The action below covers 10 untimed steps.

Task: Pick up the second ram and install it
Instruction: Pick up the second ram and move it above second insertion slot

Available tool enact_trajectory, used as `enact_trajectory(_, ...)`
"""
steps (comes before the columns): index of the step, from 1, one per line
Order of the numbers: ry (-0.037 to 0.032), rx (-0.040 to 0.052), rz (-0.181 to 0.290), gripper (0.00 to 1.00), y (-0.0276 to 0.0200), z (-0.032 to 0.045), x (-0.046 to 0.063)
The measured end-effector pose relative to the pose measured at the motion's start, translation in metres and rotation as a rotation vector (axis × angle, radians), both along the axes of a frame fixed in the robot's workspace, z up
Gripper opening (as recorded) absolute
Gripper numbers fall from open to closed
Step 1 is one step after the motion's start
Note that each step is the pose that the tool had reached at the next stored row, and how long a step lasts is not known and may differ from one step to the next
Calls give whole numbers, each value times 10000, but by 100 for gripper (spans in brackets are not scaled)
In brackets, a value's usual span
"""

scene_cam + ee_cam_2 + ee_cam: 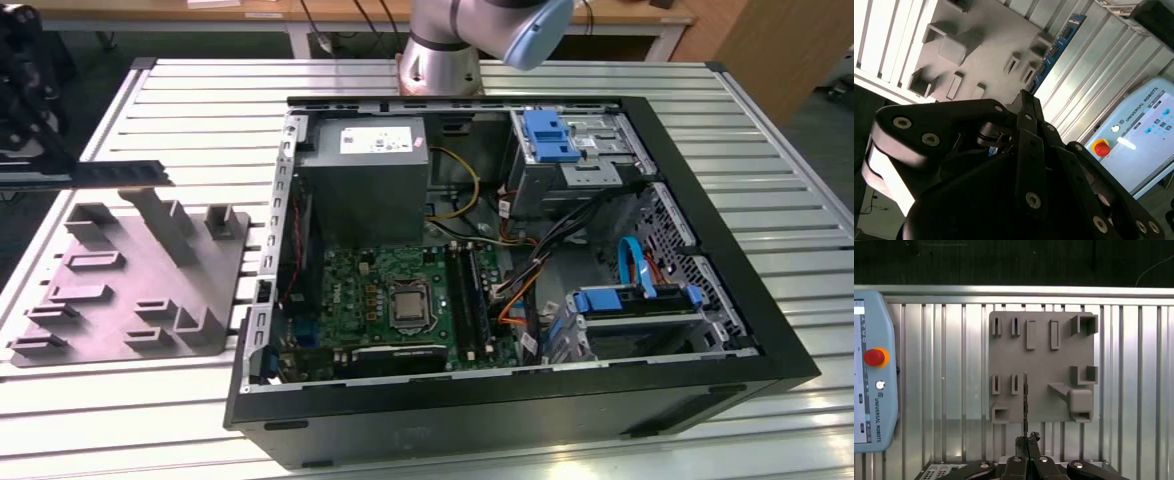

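Note:
The second ram [123, 172] is a long dark stick held level above the far edge of the grey fixture plate [127, 280], on the exterior view's left. My gripper [40, 172] is shut on one end of it. In the first wrist view the ram [1025, 400] shows edge-on, running out from the gripper [1026, 442] over the fixture plate [1041, 365]. In the second wrist view its blue-green board with black chips [1056, 50] reaches past the gripper [1026, 97]. The motherboard [387, 290] with its black socket rails [467, 290] lies inside the open computer case [507, 270].
The case holds a grey power supply [363, 180], blue drive brackets [550, 135] and loose cables [534, 260]. The arm's base [447, 50] stands behind the case. A teach pendant [871, 375] with a red button lies on the slatted table [944, 380] beside the fixture.

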<state>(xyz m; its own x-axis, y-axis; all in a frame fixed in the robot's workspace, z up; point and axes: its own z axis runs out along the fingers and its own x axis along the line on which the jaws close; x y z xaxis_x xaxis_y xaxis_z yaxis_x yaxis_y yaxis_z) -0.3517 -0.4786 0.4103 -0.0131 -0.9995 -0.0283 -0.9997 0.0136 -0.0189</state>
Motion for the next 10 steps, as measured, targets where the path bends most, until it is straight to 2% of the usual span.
enact_trajectory(10, 35, -1, 1, 11, -2, -1, 451)
